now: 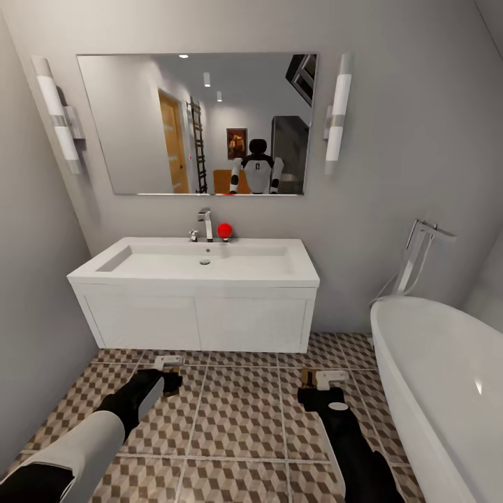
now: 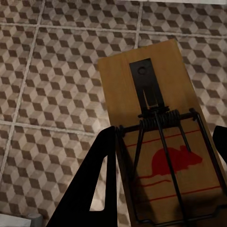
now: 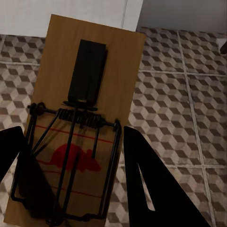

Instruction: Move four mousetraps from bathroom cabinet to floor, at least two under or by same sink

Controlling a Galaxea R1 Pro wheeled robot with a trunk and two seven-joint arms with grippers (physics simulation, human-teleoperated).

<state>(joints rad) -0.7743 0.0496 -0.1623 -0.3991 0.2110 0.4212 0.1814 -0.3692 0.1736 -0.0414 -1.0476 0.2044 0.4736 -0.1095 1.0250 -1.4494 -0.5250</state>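
Stage: placing, mid-task | left gripper jaws clamp a trap, well above the floor before the sink | right gripper jaws clamp a second trap, likewise | left: set both down, fetch two more.

Over the cube-patterned bathroom floor, the left pincer holds a wooden mousetrap between its dark fingers, red mouse print under the wire spring.
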